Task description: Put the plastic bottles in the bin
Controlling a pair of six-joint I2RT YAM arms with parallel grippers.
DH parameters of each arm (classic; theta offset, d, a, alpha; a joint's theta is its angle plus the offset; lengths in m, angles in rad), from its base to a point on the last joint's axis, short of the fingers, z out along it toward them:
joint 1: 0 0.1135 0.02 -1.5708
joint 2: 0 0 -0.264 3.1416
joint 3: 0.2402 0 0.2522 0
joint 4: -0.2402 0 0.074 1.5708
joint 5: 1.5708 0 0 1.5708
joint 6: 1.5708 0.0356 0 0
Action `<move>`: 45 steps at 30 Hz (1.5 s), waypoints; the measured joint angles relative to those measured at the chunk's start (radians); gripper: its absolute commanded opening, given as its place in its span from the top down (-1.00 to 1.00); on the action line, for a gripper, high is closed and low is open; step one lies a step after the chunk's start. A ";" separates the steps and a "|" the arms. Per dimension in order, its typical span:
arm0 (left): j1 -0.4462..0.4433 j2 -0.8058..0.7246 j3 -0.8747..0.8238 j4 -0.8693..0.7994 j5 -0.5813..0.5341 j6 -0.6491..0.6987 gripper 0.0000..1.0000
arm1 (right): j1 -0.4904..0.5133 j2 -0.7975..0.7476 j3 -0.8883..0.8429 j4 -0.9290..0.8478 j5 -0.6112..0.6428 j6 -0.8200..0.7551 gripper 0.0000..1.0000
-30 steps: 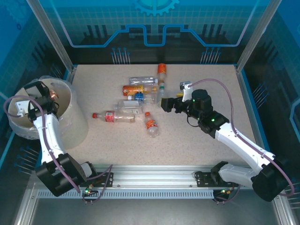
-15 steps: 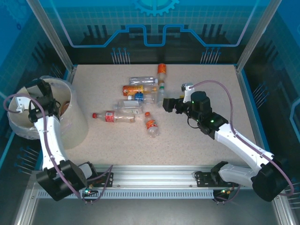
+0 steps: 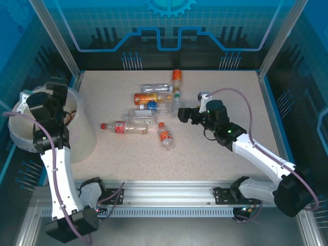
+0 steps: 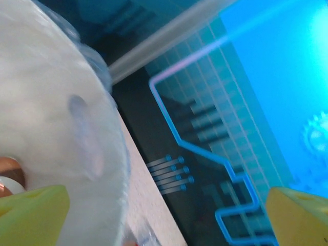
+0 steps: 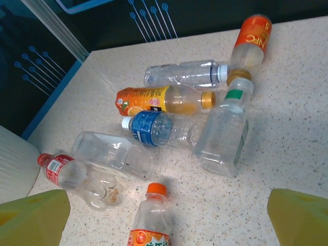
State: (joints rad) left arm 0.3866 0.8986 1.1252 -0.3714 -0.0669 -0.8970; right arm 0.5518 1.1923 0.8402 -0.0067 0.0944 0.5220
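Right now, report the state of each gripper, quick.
Left gripper: open, holding nothing, above the bin.
Right gripper: open, holding nothing, above the plastic bottles.

The bottles (image 5: pixel 182 73) are made of clear, glossy plastic, with shiny printed labels. The bin (image 3: pixel 82 133) is formed of matt cream plastic and lined with thin, crinkled clear film (image 4: pixel 95 61). The table (image 3: pixel 215 154) is finished matt and speckled; the rail (image 3: pixel 169 197) is of brushed metal.

Robot lab cell: aluminium frame (image 3: pixel 55 38), blue circuit-print panels (image 3: pixel 169 25)
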 measured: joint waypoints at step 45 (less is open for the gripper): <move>-0.186 -0.093 -0.102 -0.157 0.383 0.298 -0.98 | 0.006 0.838 0.611 -0.356 0.232 0.005 -0.50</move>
State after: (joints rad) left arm 0.2008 0.8051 1.0229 -0.5285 0.3157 -0.5987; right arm 0.5575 2.0308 1.4509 -0.3622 0.3260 0.5270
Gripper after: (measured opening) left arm 0.988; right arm 0.828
